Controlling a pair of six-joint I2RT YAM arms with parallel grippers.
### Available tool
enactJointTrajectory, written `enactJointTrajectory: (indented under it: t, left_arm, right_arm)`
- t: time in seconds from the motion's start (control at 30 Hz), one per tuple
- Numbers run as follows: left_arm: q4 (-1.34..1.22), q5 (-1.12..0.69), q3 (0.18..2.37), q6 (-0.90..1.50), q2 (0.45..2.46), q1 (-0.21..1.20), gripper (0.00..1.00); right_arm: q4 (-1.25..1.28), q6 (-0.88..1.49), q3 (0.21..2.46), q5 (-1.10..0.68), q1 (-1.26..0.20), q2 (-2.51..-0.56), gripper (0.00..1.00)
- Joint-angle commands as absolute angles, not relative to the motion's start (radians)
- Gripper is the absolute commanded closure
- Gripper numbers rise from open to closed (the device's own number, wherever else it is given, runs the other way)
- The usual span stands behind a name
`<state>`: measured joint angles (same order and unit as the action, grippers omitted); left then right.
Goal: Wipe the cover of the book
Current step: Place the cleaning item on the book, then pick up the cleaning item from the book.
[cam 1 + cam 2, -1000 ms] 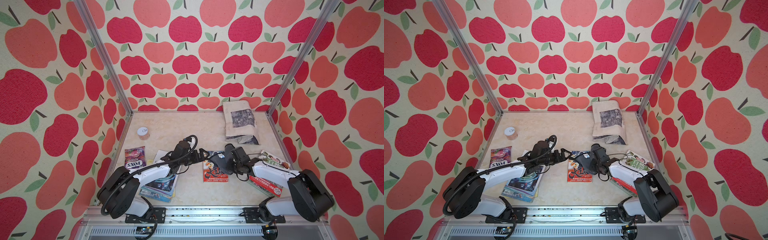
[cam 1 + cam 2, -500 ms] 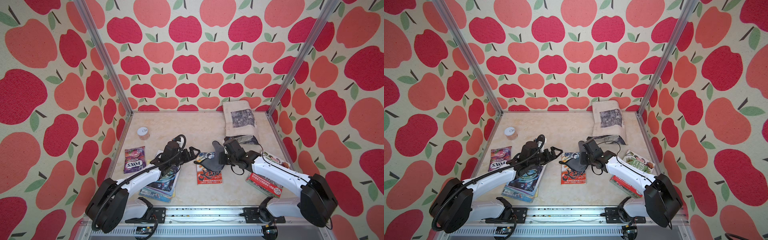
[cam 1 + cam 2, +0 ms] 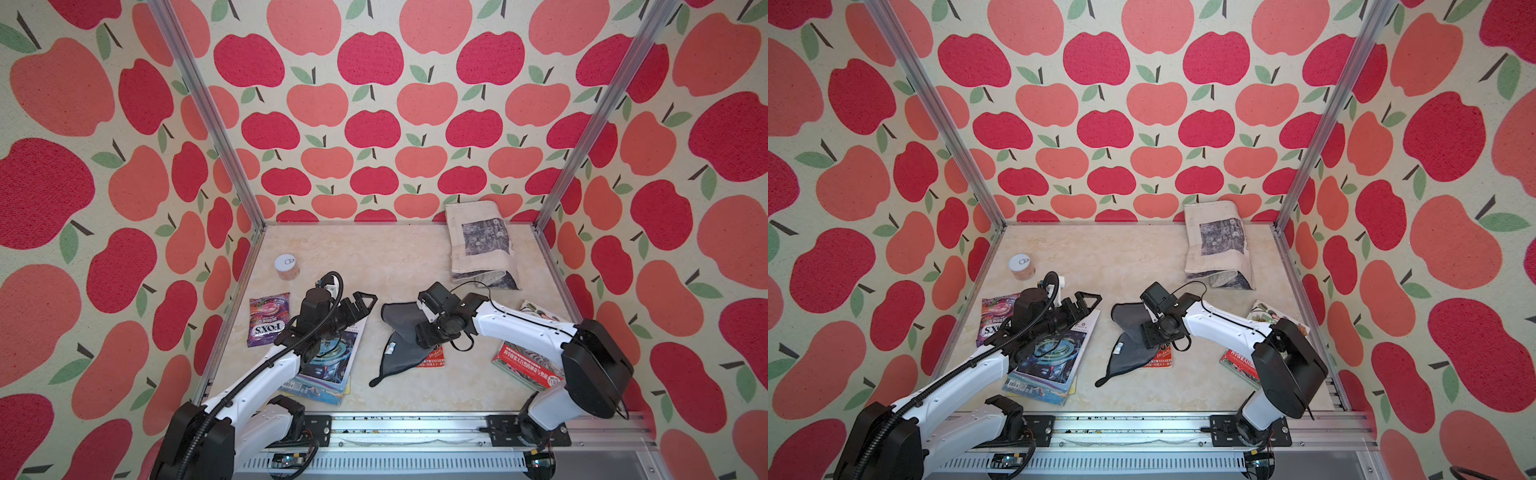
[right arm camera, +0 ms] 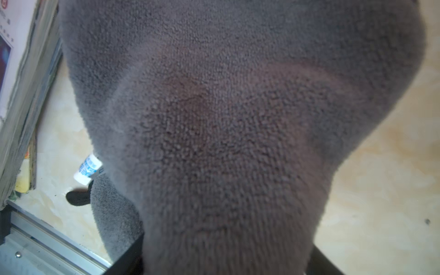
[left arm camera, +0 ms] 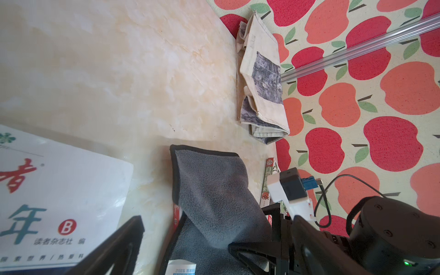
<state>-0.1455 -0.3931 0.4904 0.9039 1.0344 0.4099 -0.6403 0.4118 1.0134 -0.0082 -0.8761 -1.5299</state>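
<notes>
red book (image 3: 432,359): largely covered by the grey cloth (image 3: 401,328); only a strip at the cloth's 5 o'clock is seen in both top views, its lettering too small to be read.
right gripper (image 4: 226,264): in the right wrist view the fingers (image 4: 129,258) are cut off by the picture's edge, and the gap between them is filled by cloth.
magazine stack (image 3: 328,365): at 8 o'clock on the table (image 3: 374,257), partly hidden under the left arm (image 3: 266,374).
books (image 3: 519,363): at 4 o'clock, partly hidden by the right arm (image 3: 519,328).

I read "FOX'S BERRIES" on the purple candy bag (image 3: 268,322), and on the white magazine cover (image 5: 59,181) a large 年, a red circled B and 读者杂志社 编.
</notes>
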Motion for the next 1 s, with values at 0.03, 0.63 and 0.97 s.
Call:
enactJointTrajectory:
  t: [0.03,0.63,0.97]
  left_arm:
    - [-0.118,-0.401,0.474,0.896,1.021,0.398,0.01]
    - [-0.149,-0.427,0.492,0.902,1.050,0.387,0.01]
    - [-0.167,-0.438,0.530,0.904,1.120,0.417,0.01]
  right_arm:
    - [-0.749,0.227,1.067,0.036,-0.874,-1.373,0.14]
    - [-0.535,-0.161,0.921,0.207,-1.035,-1.314,0.01]
    - [-0.415,-0.187,0.951,0.113,-0.928,-1.534,0.01]
